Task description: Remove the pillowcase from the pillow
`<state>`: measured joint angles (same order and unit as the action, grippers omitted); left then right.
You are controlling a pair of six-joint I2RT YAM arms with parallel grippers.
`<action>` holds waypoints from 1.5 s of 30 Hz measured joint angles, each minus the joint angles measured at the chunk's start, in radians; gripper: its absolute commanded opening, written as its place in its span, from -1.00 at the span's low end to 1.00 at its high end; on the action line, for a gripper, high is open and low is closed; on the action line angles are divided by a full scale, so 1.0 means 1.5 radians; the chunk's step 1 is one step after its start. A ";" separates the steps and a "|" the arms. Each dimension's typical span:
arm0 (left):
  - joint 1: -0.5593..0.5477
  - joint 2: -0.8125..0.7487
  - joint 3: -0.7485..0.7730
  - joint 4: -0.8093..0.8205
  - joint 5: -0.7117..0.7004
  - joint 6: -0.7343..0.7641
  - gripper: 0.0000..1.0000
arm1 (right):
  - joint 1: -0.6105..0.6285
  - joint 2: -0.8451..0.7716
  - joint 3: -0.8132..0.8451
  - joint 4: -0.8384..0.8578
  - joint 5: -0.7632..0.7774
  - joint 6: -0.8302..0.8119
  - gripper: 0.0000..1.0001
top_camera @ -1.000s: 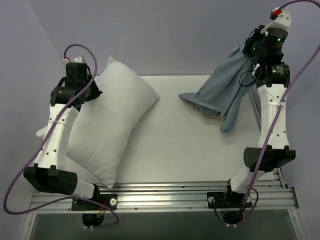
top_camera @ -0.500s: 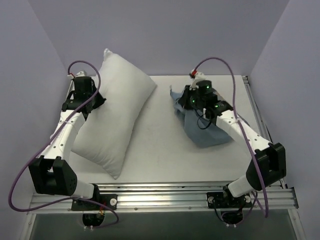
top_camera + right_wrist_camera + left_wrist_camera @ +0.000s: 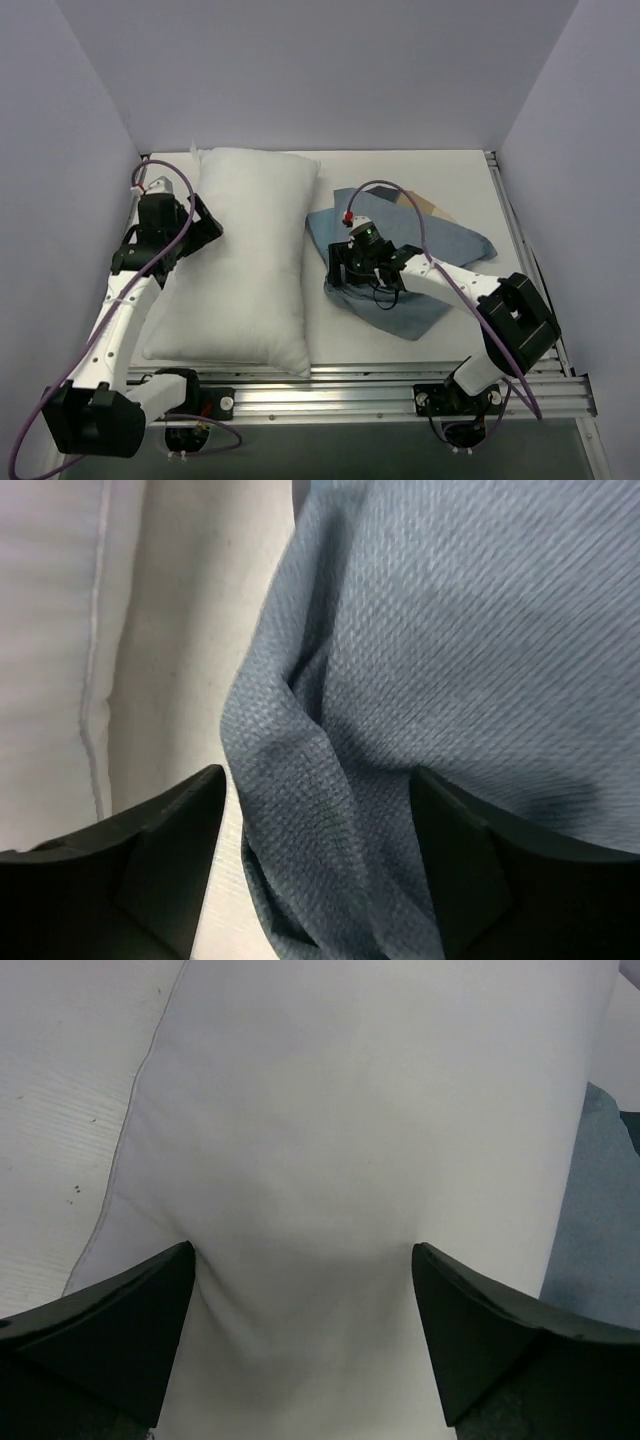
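The white pillow (image 3: 250,260) lies flat and lengthwise on the left half of the table. My left gripper (image 3: 205,225) is at its left edge, open; in the left wrist view its gripper (image 3: 303,1260) has both fingertips over the dented pillow (image 3: 350,1110). The blue-grey pillowcase (image 3: 440,250) lies crumpled on the table to the pillow's right, apart from it, a tan band showing at its far corner. My right gripper (image 3: 342,282) sits low over its left edge, open, and in the right wrist view this gripper (image 3: 318,780) straddles a loose fold of pillowcase (image 3: 450,630).
White tabletop (image 3: 460,170) shows behind the pillowcase and in a narrow strip (image 3: 190,630) between cloth and pillow. A metal rail (image 3: 350,385) runs along the near edge. Purple walls close in on the left, back and right.
Both arms came down, the right one close to the table. The pillow went from tilted to lying flat, the raised pillowcase dropped to the right of it, and both grippers opened, letting go.
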<state>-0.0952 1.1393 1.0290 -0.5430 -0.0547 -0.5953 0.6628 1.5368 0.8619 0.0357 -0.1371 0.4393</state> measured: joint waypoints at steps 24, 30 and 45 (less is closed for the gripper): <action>0.000 -0.188 0.520 -0.355 -0.132 0.179 0.88 | -0.295 -0.296 0.485 -0.348 0.443 -0.090 0.99; -0.003 -0.223 0.634 -0.395 -0.198 0.218 0.88 | -0.295 -0.458 0.531 -0.352 0.512 -0.158 0.99; -0.029 -0.310 0.648 -0.399 -0.296 0.243 0.88 | -0.242 -0.602 0.537 -0.341 0.529 -0.253 0.99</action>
<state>-0.1387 0.6750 2.0010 -1.1408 -0.4988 -0.2314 0.3000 0.6338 1.6669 -0.4759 0.6563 0.0593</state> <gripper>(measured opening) 0.939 0.995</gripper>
